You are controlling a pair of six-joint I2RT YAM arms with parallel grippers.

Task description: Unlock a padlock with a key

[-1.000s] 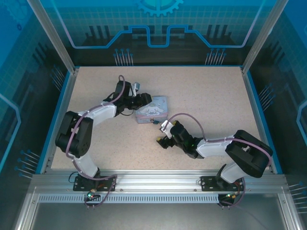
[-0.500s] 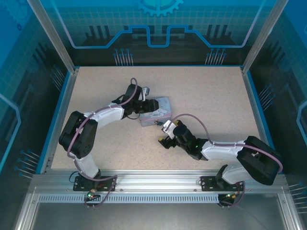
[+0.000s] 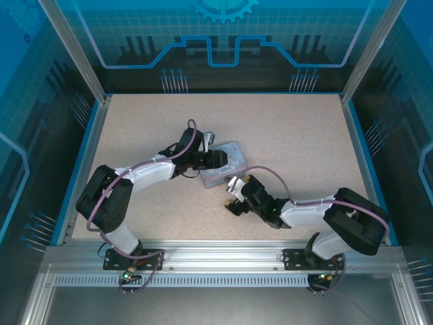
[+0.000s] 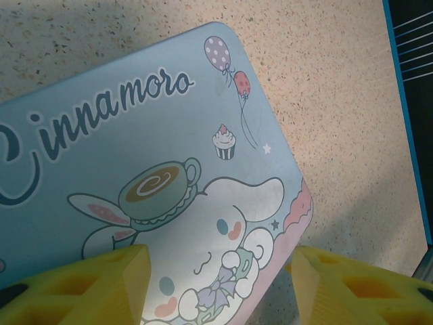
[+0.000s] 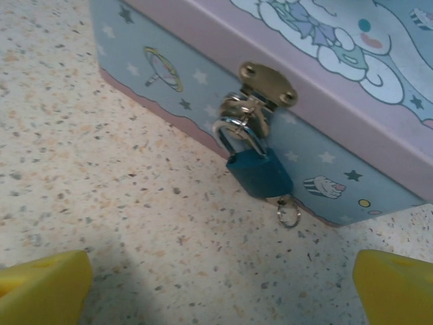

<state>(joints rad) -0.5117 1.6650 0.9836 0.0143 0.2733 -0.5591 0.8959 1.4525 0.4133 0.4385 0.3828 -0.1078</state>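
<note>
L gripper [image 4: 216, 277] jaws half-spread, R gripper [image 5: 223, 281] wide-open

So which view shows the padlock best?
Right wrist: the padlock hangs close up from the brass hasp on the tin, shackle and blue body clear. Top external leaves it too small to make out by the tin; left wrist faces the lid.

1. Your left arm [image 3: 145, 172] and right arm [image 3: 304, 210] wear white shells over black joints.
2. Behind the left gripper [image 3: 218, 160] and right gripper [image 3: 230, 197], a mauve cable [image 3: 269, 172] loops back along each arm.
3. Your fingers [image 4: 88, 284] are yellow, with moulded recesses.
</note>
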